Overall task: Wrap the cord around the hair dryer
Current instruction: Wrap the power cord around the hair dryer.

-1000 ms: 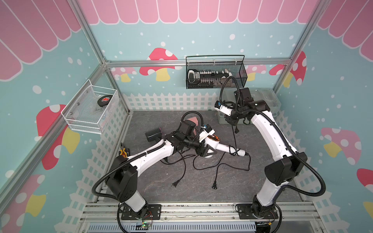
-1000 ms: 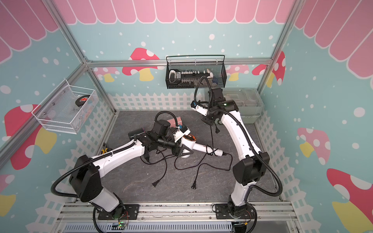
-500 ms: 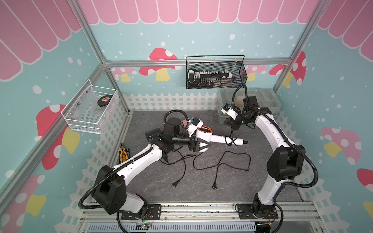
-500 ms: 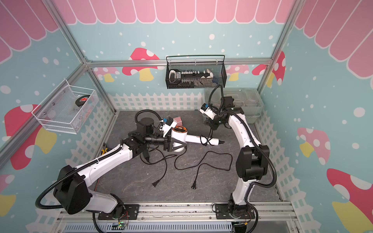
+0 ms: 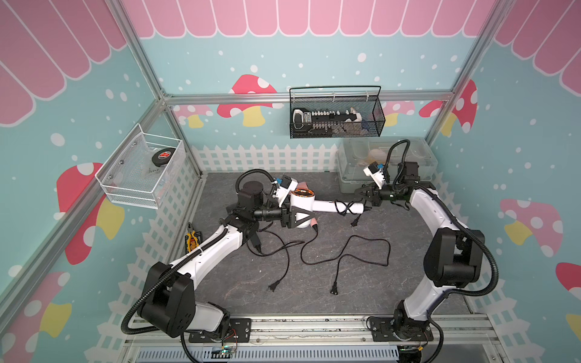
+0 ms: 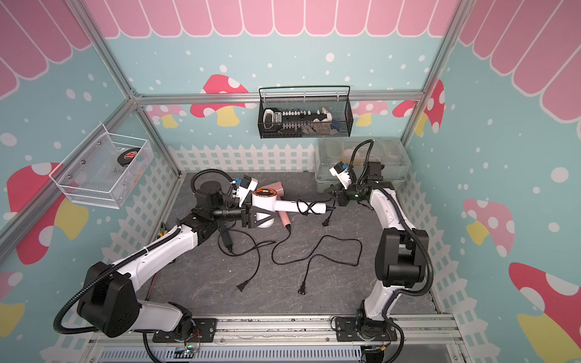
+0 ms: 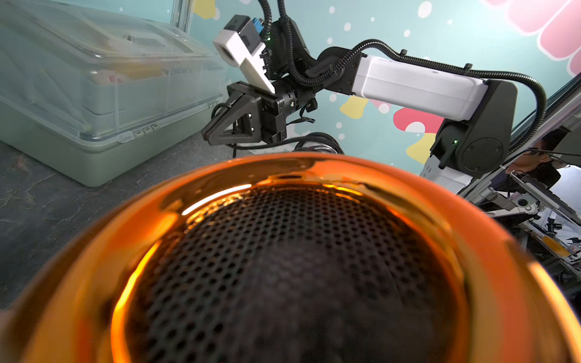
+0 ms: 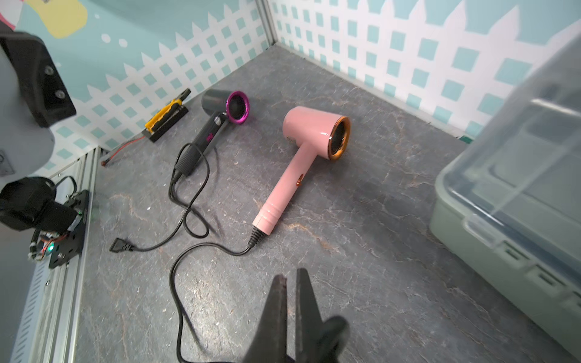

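— Left claw (image 5: 301, 217), what's it doing?
— Clamping the white hair dryer (image 5: 323, 206) by its head, held above the bench (image 5: 314, 295), handle pointing right.
— And the cord (image 5: 345, 208)?
— Looped around the handle, plug (image 5: 354, 223) dangling. Right claw (image 5: 361, 195), pressed together, sits at the handle's tip.

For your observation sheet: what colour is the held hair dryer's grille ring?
Glossy orange; the ring shows best in the left wrist view.

White link shells (image 7: 418, 85), black joint housings (image 7: 481, 138), ribbed black conduit (image 7: 539, 91), black tapered fingers (image 8: 278, 314), white wrist camera (image 7: 242, 47), blue connector (image 7: 257, 25), green lamps (image 7: 455, 142).
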